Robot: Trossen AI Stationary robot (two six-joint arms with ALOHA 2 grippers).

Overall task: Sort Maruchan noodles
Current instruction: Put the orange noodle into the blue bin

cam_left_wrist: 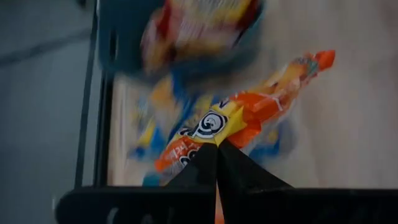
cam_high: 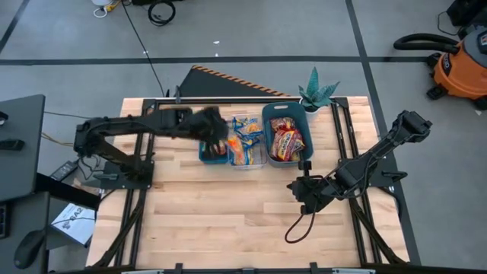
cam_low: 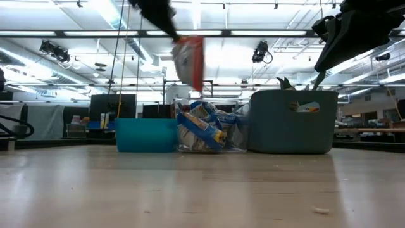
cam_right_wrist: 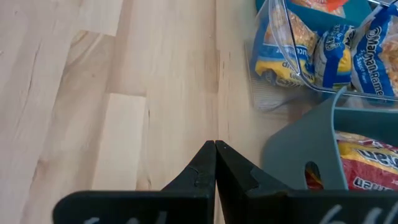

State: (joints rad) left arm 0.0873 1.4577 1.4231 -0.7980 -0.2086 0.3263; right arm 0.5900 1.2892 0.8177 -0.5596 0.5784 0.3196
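Bare light-wood desk [cam_high: 228, 221] in front. Right gripper [cam_high: 304, 192] closed, empty, over the desk near the grey bin [cam_high: 274, 114]. Left gripper [cam_left_wrist: 216, 152] pinched on an orange noodle packet [cam_left_wrist: 249, 115], held above the clear bin. Clear bin [cam_low: 212, 133] holds blue-and-yellow packets. Beyond: grey floor, orange shop vacuum [cam_high: 460, 65].

You have a pale wooden counter [cam_high: 228, 221] with three bins in a row near its far edge: a small teal bin [cam_low: 147, 135], a clear bin [cam_high: 261, 156] beside it, and a larger grey-blue bin [cam_low: 291, 121]. Behind that one stands a spiky green plant [cam_high: 316, 91]. An orange shop vacuum [cam_high: 460, 65] sits on the floor, well apart.
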